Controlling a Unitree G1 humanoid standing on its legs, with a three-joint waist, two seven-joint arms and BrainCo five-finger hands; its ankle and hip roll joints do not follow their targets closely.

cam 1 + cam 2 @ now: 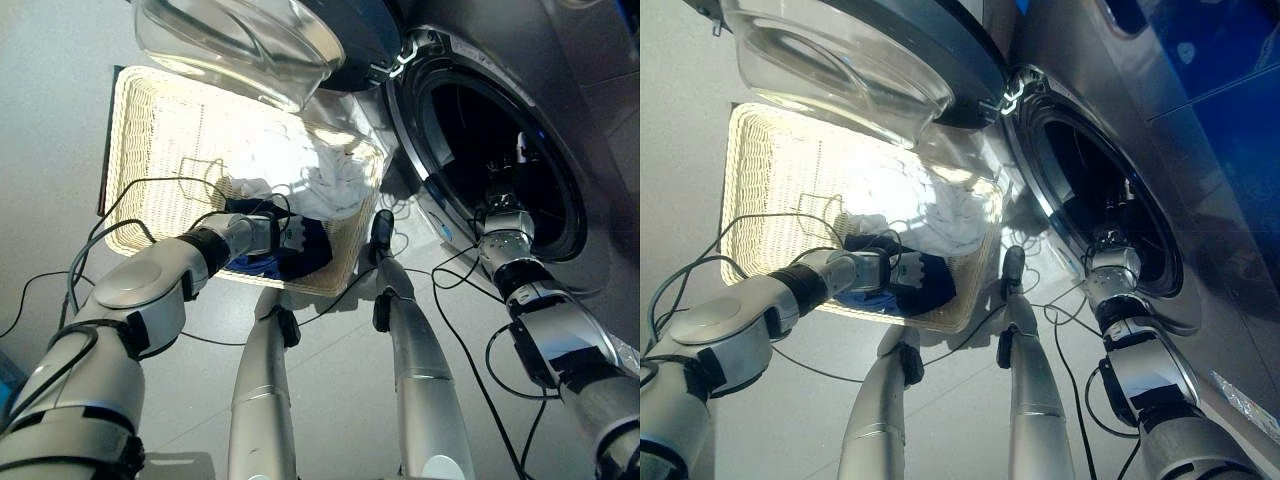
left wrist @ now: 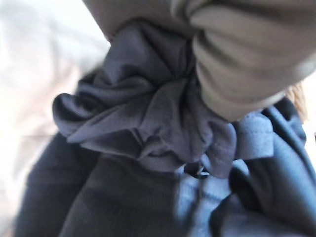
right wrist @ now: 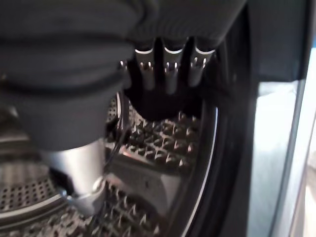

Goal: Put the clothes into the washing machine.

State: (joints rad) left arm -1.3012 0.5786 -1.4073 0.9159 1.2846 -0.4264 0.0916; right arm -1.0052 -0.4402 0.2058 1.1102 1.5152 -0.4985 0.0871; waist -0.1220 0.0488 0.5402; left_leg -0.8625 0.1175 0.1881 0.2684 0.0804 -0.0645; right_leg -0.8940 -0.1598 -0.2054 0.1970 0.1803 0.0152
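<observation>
On the pale floor, a wicker basket [image 1: 140, 130] holds white laundry [image 1: 320, 175]; the left hand [image 1: 290, 232] bunches a dark blue garment [image 2: 148, 148] at its near edge. The right hand [image 3: 168, 74] reaches inside the washing machine drum [image 3: 163, 148], fingers' pose unclear.

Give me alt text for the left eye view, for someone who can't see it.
The left robot hand reaches into a wicker basket on the floor, gripping dark blue clothing beside white laundry. The right robot hand is inside the open washing machine drum, whose glass door hangs above the basket.
</observation>
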